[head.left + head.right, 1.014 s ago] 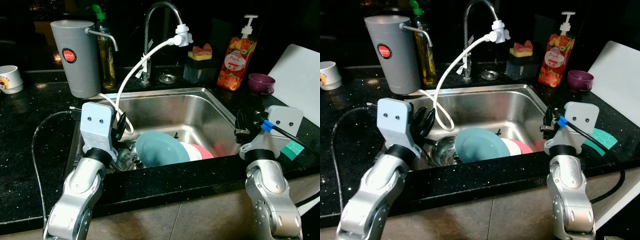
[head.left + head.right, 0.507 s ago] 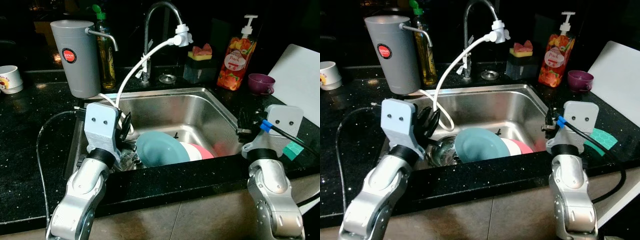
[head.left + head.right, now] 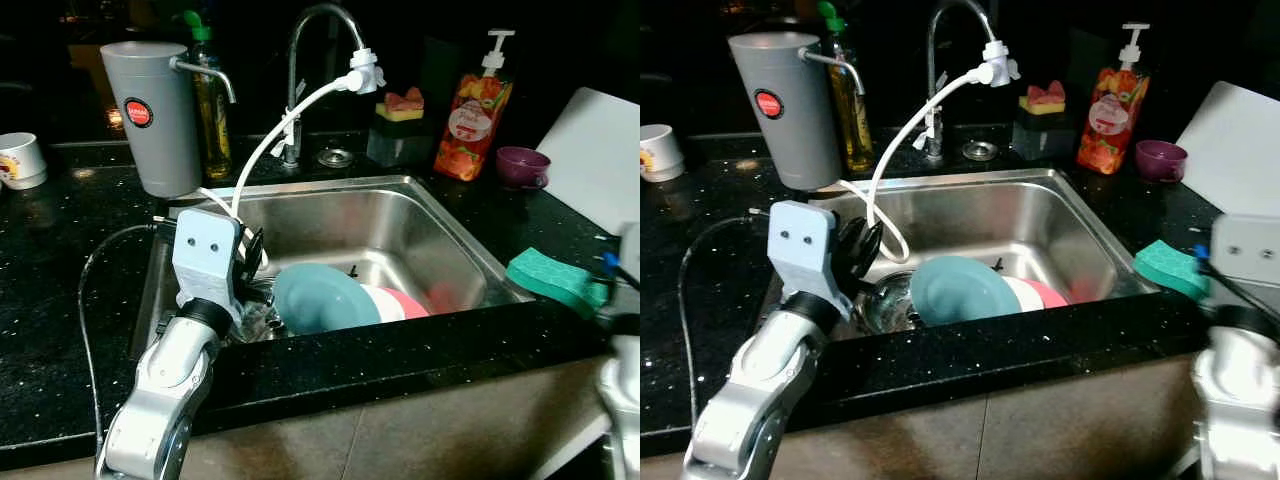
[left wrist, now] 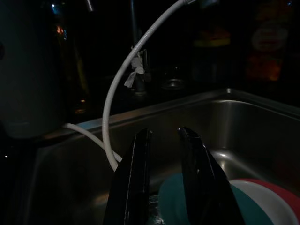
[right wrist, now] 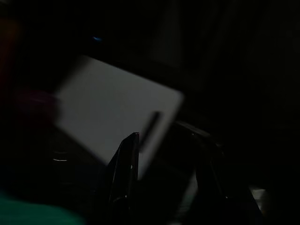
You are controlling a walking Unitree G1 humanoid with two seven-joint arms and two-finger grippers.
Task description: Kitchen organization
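— Starting at the far left of the black surface [image 3: 60, 250]: what is listed?

— Item one, a white mug [image 3: 20, 160] near the edge. Item two, a tall grey canister [image 3: 152, 115] with a red round label and a spout; a bottle with a green cap [image 3: 210, 100] stands just behind it.

— And the left arm?

— Left gripper [image 4: 161, 187] hangs over the left part of the steel sink [image 3: 400, 215], its grey wrist block above the sink's left rim. The jaws stand slightly apart with nothing between them; the fingers [image 4: 133, 187] point about level toward the back of the sink.

— Contents of the sink?

— A clear glass piece [image 3: 885, 300], hard to make out, lies at the left. A teal plate [image 3: 320, 298] leans tilted beside it, and a pink plate [image 3: 400, 302] lies partly under the teal one, to its right. A white hose [image 3: 275, 140] curves from the tap head [image 3: 362, 72] down to the sink's left side.

— Behind the sink?

— A chrome tap [image 3: 300, 70], a dark holder with a yellow and pink sponge [image 3: 403, 105], then an orange soap pump bottle [image 3: 470, 115].

— Right of the sink?

— A purple cup [image 3: 522, 165], a green sponge [image 3: 555, 280] lying flat just beside the sink's right rim, and a white cutting board [image 3: 600, 155] leaning at the far right.

— Right arm?

— Right gripper [image 5: 164, 168] sits low at the right edge, well apart from the sink. In its dim wrist view the jaws stand open, empty, with the white board blurred beyond them.
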